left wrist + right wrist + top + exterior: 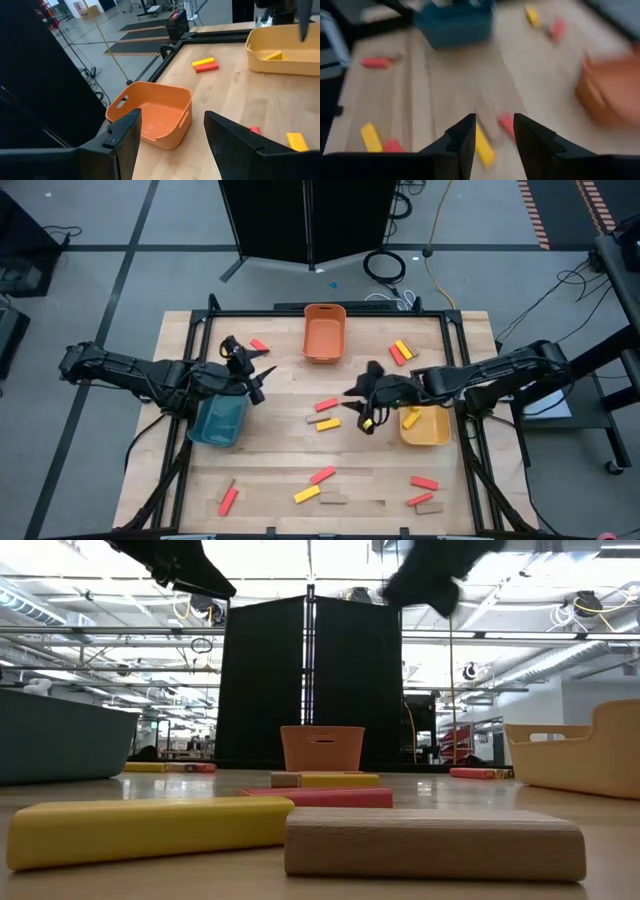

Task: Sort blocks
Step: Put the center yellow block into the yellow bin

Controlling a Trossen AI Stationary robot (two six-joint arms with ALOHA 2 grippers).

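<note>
Blocks [327, 422]: loose on the table in red, yellow and plain wood; a small cluster at table centre (red one, yellow one, wooden one), more along the near edge, a pair by the far right corner, one red near the far left.
Nearest target: the yellow block in the centre cluster, lying just beside a red block [326, 405] and a wooden one [318, 419].
Long axis: roughly 3-to-9 o'clock in the high view, tilted slightly.
Right gripper [362, 417]: above the table just at 3 o'clock of the centre cluster, fingers apart at a middling gap, nothing between them (right wrist view shows a yellow and a red block straight ahead of the fingers).
Direction to target: block sits at about 9 o'clock from the right gripper, close by.
Left gripper [245, 374]: over the far end of the teal bin [218, 423], fingers about half open, empty, facing the orange bin [150, 112].
Nearer arm: the right, clearly; centre cluster lies at about 4 o'clock from the left gripper, farther off.
Yellow bin [425, 426]: just at 3 o'clock of the right gripper, likely drop point for a yellow block (a judgement).
Next move, judged: short reach toward 9 o'clock and down, fingers straddling the block's short side.
</note>
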